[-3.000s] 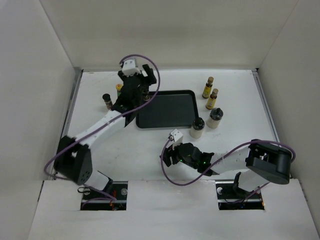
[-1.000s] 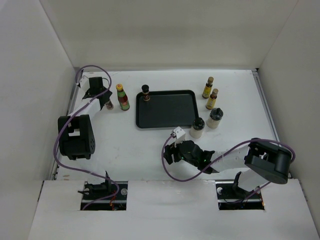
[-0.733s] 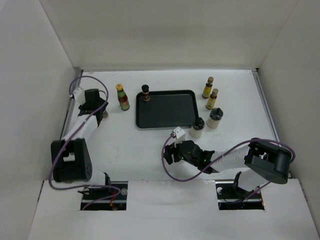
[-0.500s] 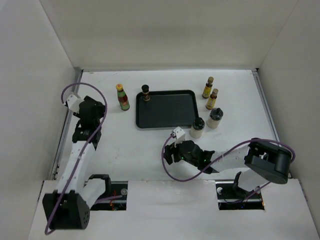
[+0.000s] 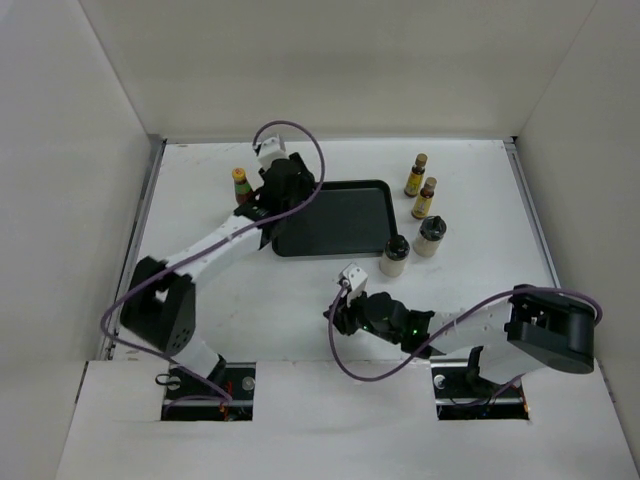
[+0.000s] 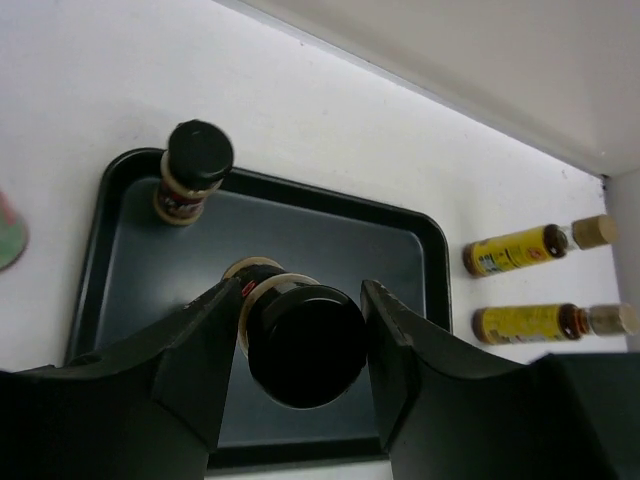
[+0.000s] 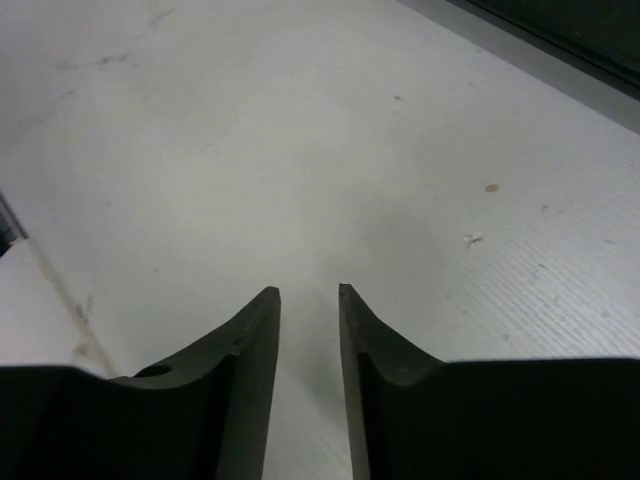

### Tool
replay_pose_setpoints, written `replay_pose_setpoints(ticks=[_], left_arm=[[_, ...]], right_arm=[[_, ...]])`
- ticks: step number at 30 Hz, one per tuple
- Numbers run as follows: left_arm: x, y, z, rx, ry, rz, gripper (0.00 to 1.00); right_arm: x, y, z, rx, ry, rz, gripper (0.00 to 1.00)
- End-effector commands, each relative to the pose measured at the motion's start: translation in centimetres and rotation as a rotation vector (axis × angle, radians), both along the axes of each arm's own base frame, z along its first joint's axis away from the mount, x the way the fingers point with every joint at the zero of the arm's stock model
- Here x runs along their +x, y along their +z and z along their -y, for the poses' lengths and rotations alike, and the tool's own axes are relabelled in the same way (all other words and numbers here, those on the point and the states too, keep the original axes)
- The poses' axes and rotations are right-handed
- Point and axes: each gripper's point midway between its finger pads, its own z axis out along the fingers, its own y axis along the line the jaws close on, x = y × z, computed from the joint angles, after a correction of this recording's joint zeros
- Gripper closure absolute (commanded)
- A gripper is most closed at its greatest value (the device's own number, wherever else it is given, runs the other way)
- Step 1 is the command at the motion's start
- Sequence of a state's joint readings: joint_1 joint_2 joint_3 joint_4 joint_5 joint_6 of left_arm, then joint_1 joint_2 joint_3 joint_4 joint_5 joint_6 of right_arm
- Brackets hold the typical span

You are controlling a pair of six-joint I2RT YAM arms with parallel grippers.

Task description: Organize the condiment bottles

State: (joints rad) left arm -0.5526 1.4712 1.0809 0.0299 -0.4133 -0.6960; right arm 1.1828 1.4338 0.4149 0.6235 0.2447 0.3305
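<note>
Held bottle (image 6: 305,345) over tray (image 6: 400,290); second bottle (image 6: 195,170) (upright) at its corner.

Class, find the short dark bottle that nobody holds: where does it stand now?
Left wrist view: the loose dark bottle stands in the black tray, at its far left corner, beyond the twin bottle gripped in the left tool.

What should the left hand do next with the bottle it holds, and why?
Probably lower it and let go: the left hand grips a dark black-capped bottle over the bare floor of the tray, near its twin standing in the tray's corner.
</note>
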Motion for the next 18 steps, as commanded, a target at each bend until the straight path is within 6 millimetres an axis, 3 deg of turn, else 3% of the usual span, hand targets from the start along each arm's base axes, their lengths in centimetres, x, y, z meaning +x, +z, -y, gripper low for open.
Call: replay_pose_setpoints(ticks=[1,4,6,11,18], left_arm=[[4.5,3.3,2.6,-0.034,-0.033,0.121,0.74],[7.5,1.3,4.4,0.001,-0.052,0.1,0.74],[9.1,-0.1,5.1,0.037,-0.058,0.081,0.73],[12.4,-1.6,4.9,0.077,-0.037,0.077,0.73],[13.9,-5.5,4.5,0.13,-0.027,0.0,0.73]], right_arm=[[-1.2,3.2,-1.4,0.105,0.046,0.088,0.68],[-1.1,3.0,-1.5,0.085,0.042,0.099,0.68],[-1.3,2.9,-1.6,0.077,0.048,0.105,0.64],[-1.0,2.8,-1.5,0.076,0.034,0.111,0.56],[-0.9,2.7,-1.5,0.07,0.029,0.112,0.47]])
